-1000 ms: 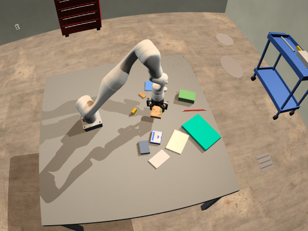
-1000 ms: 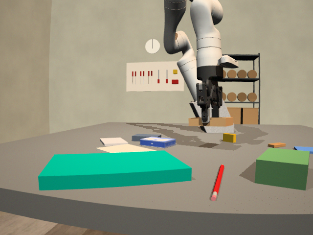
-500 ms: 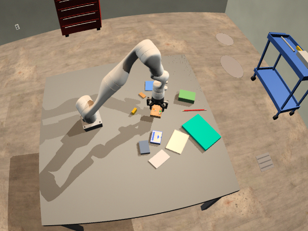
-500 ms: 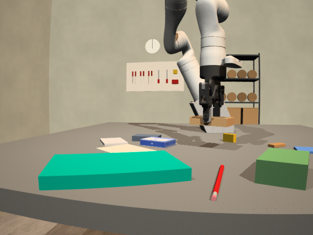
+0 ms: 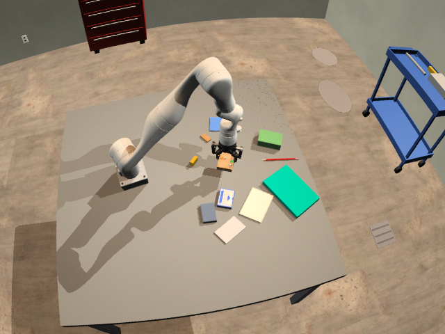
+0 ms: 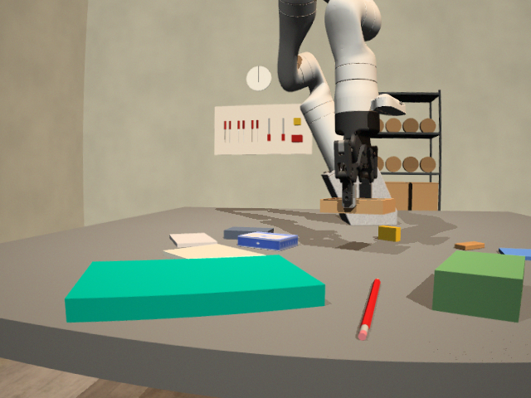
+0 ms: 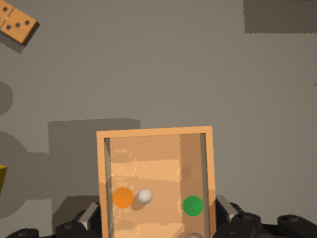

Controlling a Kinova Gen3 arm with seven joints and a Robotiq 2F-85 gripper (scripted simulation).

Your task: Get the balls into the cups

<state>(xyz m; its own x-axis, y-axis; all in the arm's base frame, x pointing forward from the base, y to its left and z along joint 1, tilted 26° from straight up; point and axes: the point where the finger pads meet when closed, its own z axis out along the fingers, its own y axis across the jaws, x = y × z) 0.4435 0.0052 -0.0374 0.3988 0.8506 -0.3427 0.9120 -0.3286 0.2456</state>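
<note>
My gripper (image 7: 158,213) is shut on the covered wooden puzzle (image 7: 157,179) and holds it above the table, roughly level. It shows in the top view (image 5: 225,161) and the exterior view (image 6: 357,206) too. In the wrist view a small white ball lies just right of the orange cup (image 7: 123,197), not quite touching its edge. The green cup (image 7: 193,205) is empty. A larger grey ball sits below the green cup at the picture's bottom edge, partly cut off.
Under the puzzle lies its shadow. Nearby are a domino (image 7: 16,23), a yellow block (image 5: 193,160), a blue pad (image 5: 215,123), a green box (image 5: 270,138), a red pencil (image 5: 280,158), a teal book (image 5: 290,190) and several flat cards (image 5: 225,198).
</note>
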